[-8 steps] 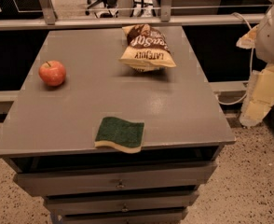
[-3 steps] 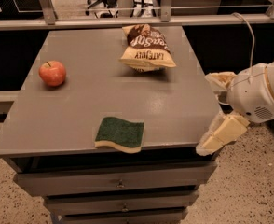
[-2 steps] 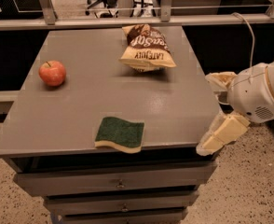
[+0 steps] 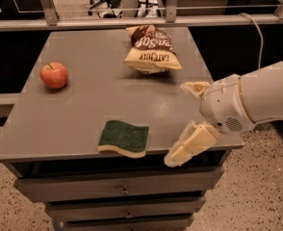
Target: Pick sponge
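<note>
So the sponge (image 4: pixel 124 137) is lying flat on the grey table (image 4: pixel 93 105), green scrubby side up with the pale yellow foam showing along its near side, right at the table's front edge and a bit right of the middle of that edge. Nothing is touching it. The gripper (image 4: pixel 176 124) is over the table's front right corner, and its jaws are wide apart with nothing between them: one cream finger (image 4: pixel 193 143) slants down past the table's front edge, the other sits further back above the tabletop near the right edge. The chunky white arm (image 4: pixel 247 102) behind it comes in from off the table's right side. An apple (image 4: pixel 54 75) sits toward the table's left edge, about halfway back, and a brown-and-cream chip bag (image 4: pixel 151 50) is near the table's back edge, right of centre. Under the tabletop you can see a stack of drawers (image 4: pixel 122 189) with little handles
</note>
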